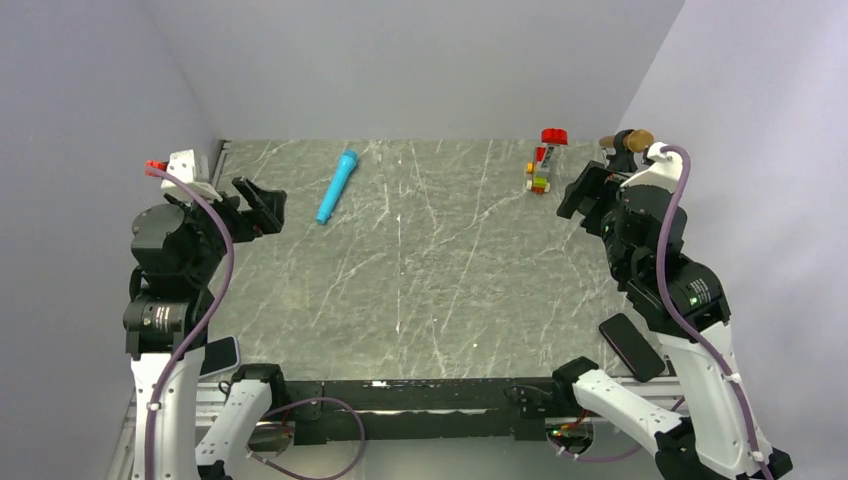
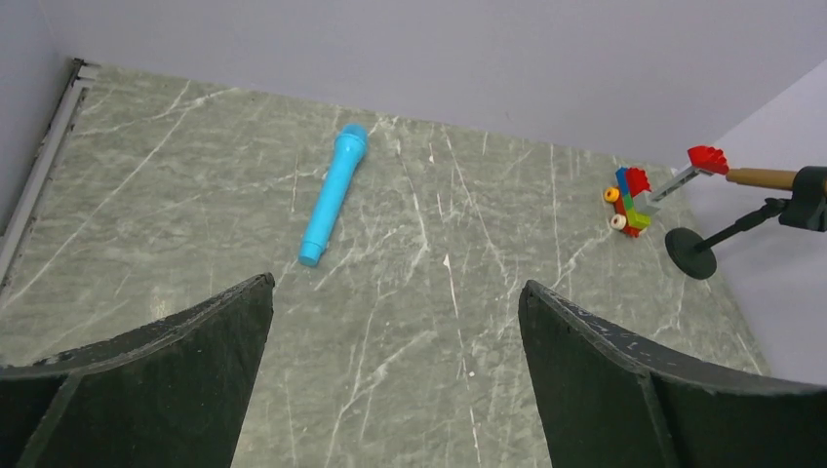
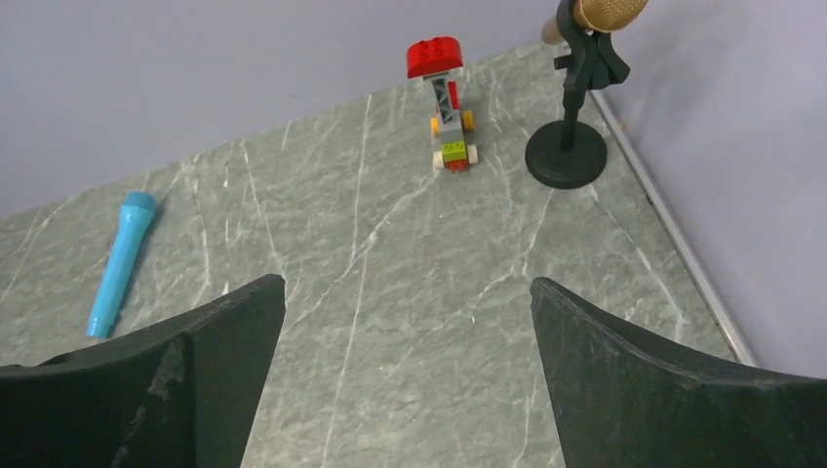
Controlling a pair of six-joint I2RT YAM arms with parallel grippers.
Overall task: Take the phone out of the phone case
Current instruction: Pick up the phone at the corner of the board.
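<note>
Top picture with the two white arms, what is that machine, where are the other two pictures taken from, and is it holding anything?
Those are two robot arms bolted at the near edge of a marble table, filmed from above and behind. The other pictures come from a camera on each wrist; the dark shapes below are its own fingers. The left gripper and right gripper are open, holding nothing. On the table lie a blue tube, a toy brick model and a microphone on a stand. Dark phone-like slabs lie by the left and right arm bases.
</note>
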